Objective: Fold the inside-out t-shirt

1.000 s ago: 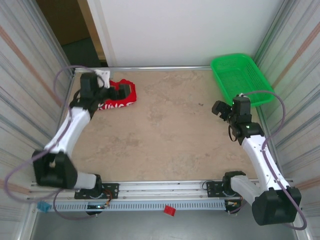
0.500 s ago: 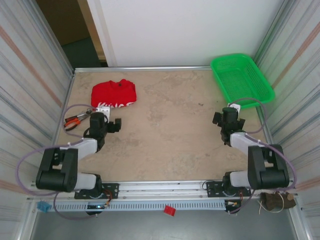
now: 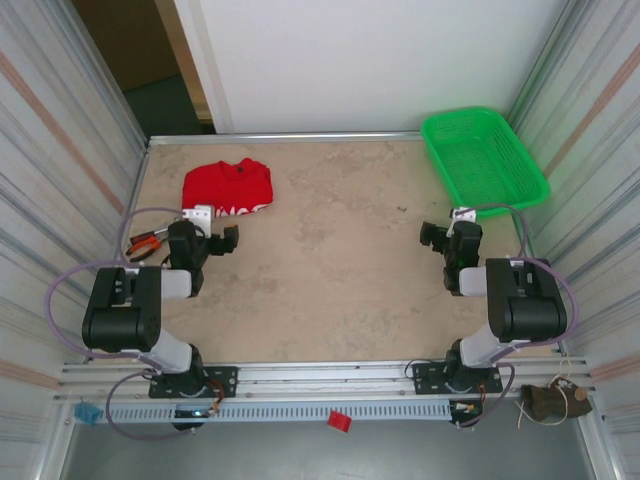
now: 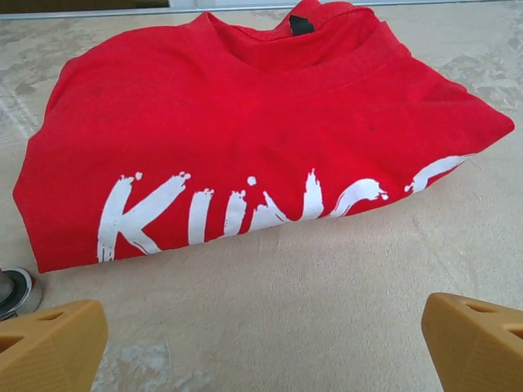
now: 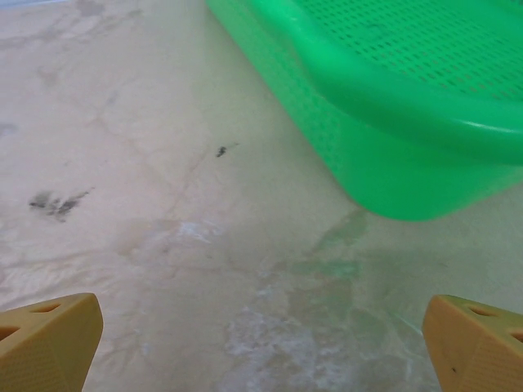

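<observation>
The t-shirt [image 3: 228, 188] lies folded in a compact red bundle at the table's far left. In the left wrist view the t-shirt [image 4: 245, 131] shows white lettering along its near edge and a dark neck label [image 4: 301, 24] at the collar. My left gripper [image 3: 218, 243] sits low just on the near side of the shirt, apart from it. The left gripper [image 4: 261, 351] is open, with bare table between its fingertips [image 4: 49, 347]. Near the right side, my right gripper [image 3: 445, 236] is also open over bare table; the wrist view of the right gripper [image 5: 261, 351] shows nothing between the jaws.
A green mesh basket [image 3: 483, 158] stands at the far right corner, its wall [image 5: 384, 155] just ahead of the right gripper. Red-handled pliers [image 3: 145, 243] lie by the left wall beside the left arm. Metal walls close both sides.
The left arm has drawn back from the shirt toward its base, leaving the shirt lying folded. The right arm has also folded back. Both grippers stayed open.
</observation>
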Robot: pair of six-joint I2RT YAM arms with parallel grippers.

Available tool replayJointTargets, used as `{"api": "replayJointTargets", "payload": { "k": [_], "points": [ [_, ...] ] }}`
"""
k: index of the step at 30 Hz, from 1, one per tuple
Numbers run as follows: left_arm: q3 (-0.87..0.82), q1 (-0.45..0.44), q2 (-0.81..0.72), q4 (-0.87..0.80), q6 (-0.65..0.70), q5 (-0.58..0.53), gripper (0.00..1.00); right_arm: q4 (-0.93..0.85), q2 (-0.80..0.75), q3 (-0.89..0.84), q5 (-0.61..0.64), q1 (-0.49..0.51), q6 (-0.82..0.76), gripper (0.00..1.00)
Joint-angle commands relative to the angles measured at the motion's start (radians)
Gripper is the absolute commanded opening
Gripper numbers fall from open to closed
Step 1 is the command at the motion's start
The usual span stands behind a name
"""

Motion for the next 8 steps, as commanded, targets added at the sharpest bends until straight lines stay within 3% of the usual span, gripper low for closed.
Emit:
{"api": "replayJointTargets", "payload": {
  "k": [1, 3, 8],
  "points": [
    [0.014, 0.002, -0.003, 0.008, 0.014, 0.025, 0.99, 0.017, -0.013, 0.020, -0.031, -0.001, -0.027, 0.99],
    [0.019, 0.003, -0.002, -0.001, 0.013, 0.024, 0.99, -0.023, -0.005, 0.044, -0.089, -0.024, -0.019, 0.99],
    [0.002, -0.006, -0.014, 0.018, 0.021, 0.013, 0.99, 0.026, -0.020, 0.011, -0.078, -0.008, -0.037, 0.99]
  ]
}}
